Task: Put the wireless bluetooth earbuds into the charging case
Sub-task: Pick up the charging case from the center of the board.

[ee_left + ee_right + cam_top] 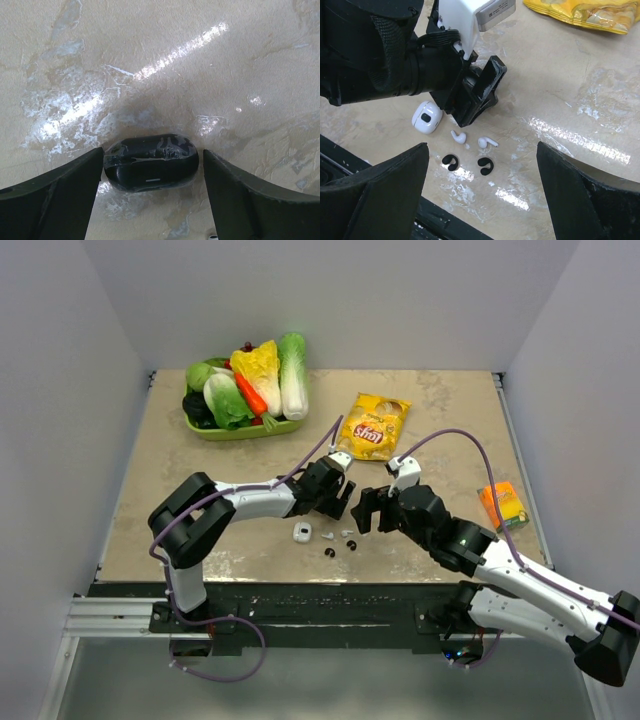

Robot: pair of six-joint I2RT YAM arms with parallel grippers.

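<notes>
Nearest me on the worktop (200,540) lie two black earbuds (451,161), with two white earbuds (458,136) just behind and a white case (426,117) to their left. My right claw (360,512) hovers spread wide. Beyond, my left claw (479,97) is spread astride a closed dark case (150,162).

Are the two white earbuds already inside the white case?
No, both white earbuds lie on the table, apart from the white case.

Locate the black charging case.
In the left wrist view, the black charging case lies on the table between the left end effector's spread fingers, closer to the finger on the picture's left.
</notes>
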